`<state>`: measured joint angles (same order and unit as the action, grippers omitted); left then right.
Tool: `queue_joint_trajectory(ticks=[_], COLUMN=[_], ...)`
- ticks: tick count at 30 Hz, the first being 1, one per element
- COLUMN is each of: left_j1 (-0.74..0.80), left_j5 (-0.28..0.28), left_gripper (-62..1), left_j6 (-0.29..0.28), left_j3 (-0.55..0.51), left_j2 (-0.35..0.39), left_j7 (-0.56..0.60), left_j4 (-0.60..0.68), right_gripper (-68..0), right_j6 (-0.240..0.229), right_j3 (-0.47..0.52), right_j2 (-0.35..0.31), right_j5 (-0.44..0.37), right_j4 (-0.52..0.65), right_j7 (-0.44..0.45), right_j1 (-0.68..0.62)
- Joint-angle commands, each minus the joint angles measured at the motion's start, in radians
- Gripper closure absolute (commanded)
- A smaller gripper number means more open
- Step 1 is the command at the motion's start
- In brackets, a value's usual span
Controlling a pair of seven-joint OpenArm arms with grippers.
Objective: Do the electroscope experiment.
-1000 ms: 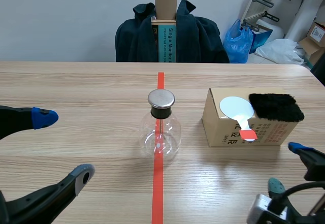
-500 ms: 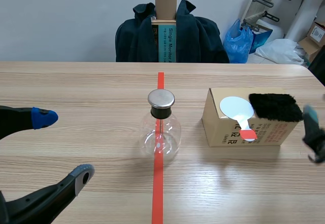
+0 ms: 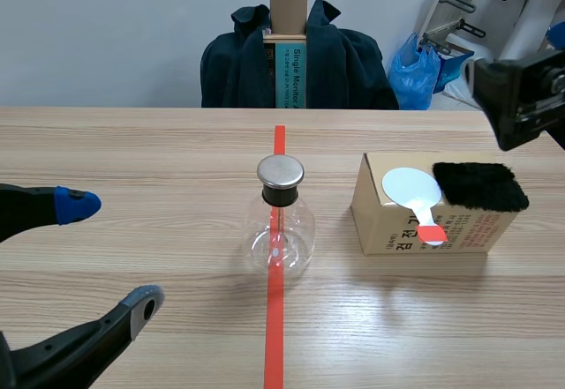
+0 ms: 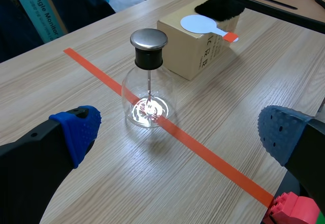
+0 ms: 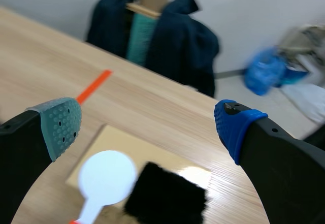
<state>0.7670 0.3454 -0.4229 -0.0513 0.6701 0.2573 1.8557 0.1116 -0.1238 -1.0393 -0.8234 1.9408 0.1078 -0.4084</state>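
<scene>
The pale wooden tabletop (image 3: 132,151) is carrying everything, with an orange-red tape line running down its middle. The brown cardboard box (image 3: 380,221) is sitting right of that line, toward the right edge. The round clear glass flask with a metal cap (image 3: 280,230), the electroscope, is standing upright on the tape line, well apart from the box. The black fuzzy pad (image 3: 479,185) is lying on the box top at its right end, and the white round paddle with a red handle tip (image 3: 411,188) is lying just beside it.

The right gripper (image 5: 147,125) is hanging above the box with its fingers spread wide and holding nothing. The pad and paddle are lying under and ahead of it, so this arm is the nearer one. The paddle's long axis is running from the far edge toward the near edge, its red handle overhanging the box front.

The left gripper (image 3: 119,252) is waiting wide and empty by the near left corner.

A second ago the right gripper was low at the near right corner; it has since risen over the box. Nothing else has shifted.
</scene>
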Motion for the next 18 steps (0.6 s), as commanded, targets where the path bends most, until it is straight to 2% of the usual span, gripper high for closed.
queue_joint_trajectory(ticks=[1, 4, 7, 11, 15, 18], left_j1=[-0.006, -0.006, -0.006, -0.006, -0.009, -0.014], left_j5=[0.010, 0.010, 0.010, 0.010, 0.010, 0.010], left_gripper=[-62.3, -62.3, -62.3, -62.3, -62.3, -62.3], left_j6=[-0.005, -0.005, -0.005, -0.005, -0.005, -0.005], left_j3=[-0.006, -0.006, -0.006, -0.006, -0.006, -0.006], left_j2=[-0.005, -0.005, -0.005, -0.005, -0.005, -0.005], left_j7=[0.014, 0.014, 0.014, 0.015, 0.015, 0.014], left_j4=[0.004, 0.004, 0.004, 0.004, 0.004, 0.004], right_gripper=[-53.4, -53.4, -53.5, -55.1, -55.1, -55.2], right_j6=[-0.039, -0.147, -0.224, -0.285, -0.349, -0.376], right_j3=[0.008, 0.008, 0.008, 0.008, 0.008, 0.008], right_j2=[-0.005, -0.005, -0.005, -0.005, 0.003, 0.009], right_j5=[0.007, 0.008, 0.008, 0.012, 0.057, 0.079], right_j4=[0.011, 0.018, 0.018, 0.017, 0.017, 0.017], right_j7=[0.018, 0.018, 0.019, 0.019, 0.019, 0.020], right_j1=[0.009, 0.009, 0.009, 0.009, 0.009, 0.009])
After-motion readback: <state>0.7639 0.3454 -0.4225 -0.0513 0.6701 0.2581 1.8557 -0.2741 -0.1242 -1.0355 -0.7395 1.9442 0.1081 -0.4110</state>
